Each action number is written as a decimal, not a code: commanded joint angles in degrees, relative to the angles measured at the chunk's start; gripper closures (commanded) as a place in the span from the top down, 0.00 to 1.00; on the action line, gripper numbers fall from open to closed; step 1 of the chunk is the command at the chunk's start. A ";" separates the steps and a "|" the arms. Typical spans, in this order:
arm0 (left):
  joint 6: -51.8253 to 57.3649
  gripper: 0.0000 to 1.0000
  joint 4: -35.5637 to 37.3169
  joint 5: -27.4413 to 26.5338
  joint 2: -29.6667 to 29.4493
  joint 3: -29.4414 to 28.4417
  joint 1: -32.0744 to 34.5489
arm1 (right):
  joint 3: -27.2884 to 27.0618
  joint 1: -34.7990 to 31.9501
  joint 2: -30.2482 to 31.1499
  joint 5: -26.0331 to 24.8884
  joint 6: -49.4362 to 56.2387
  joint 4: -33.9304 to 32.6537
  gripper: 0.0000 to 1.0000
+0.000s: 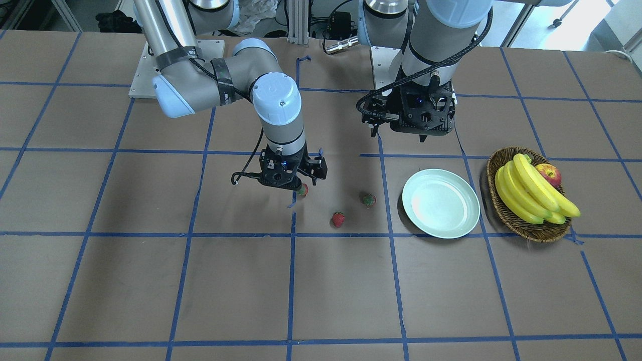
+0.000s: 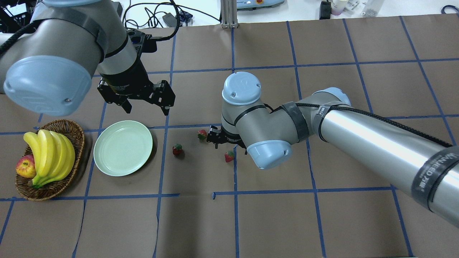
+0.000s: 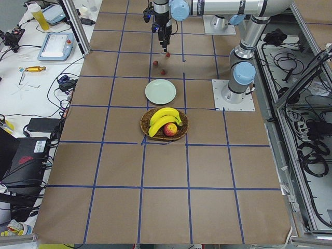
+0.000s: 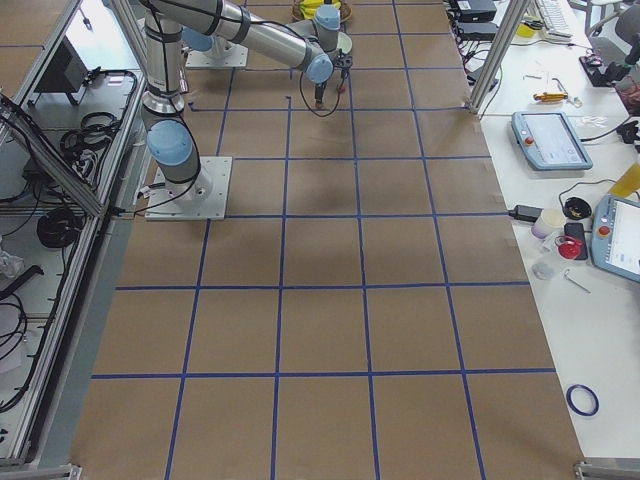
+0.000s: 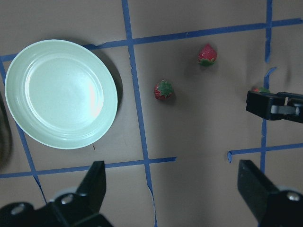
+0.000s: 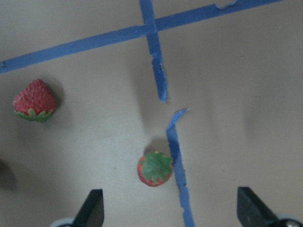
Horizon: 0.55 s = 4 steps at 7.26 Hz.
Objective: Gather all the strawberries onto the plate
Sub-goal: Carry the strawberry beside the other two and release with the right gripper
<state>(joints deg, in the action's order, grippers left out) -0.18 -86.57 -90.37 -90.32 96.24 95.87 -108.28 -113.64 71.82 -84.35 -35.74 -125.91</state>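
Three strawberries lie on the brown table to the side of the empty mint-green plate [image 2: 123,148]. One strawberry [image 2: 177,149] is nearest the plate, one [image 2: 202,134] is farther out, and one [image 2: 229,156] is under my right gripper [image 2: 218,139]. In the right wrist view that strawberry [image 6: 155,169] sits between the open fingers [image 6: 94,210], with nothing held. A second strawberry [image 6: 34,100] lies to its upper left. My left gripper [image 2: 146,106] hangs open and empty just beyond the plate. The left wrist view shows the plate [image 5: 61,93] and three strawberries [image 5: 164,90] [image 5: 207,54], one partly hidden.
A brown wicker basket [image 2: 77,143] with bananas [image 2: 50,154] and a red-yellow apple [image 2: 25,167] stands beside the plate, on the side away from the strawberries. Blue tape lines grid the table [image 2: 272,215].
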 commanded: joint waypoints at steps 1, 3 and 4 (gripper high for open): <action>0.00 1.00 0.08 0.02 0.06 -0.09 -0.07 | -0.97 5.84 4.89 -4.85 6.86 7.22 1.00; 0.00 1.00 0.00 -0.07 -0.03 0.00 0.02 | -0.80 19.18 9.63 -5.12 24.49 12.07 1.00; 0.00 1.00 -0.09 -0.07 -0.03 0.00 -0.07 | 0.68 24.90 12.44 -5.21 33.10 19.31 1.00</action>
<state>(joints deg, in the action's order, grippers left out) -0.17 -86.59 -90.41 -90.34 96.20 95.83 -108.73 -96.29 80.86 -89.32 -13.27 -113.37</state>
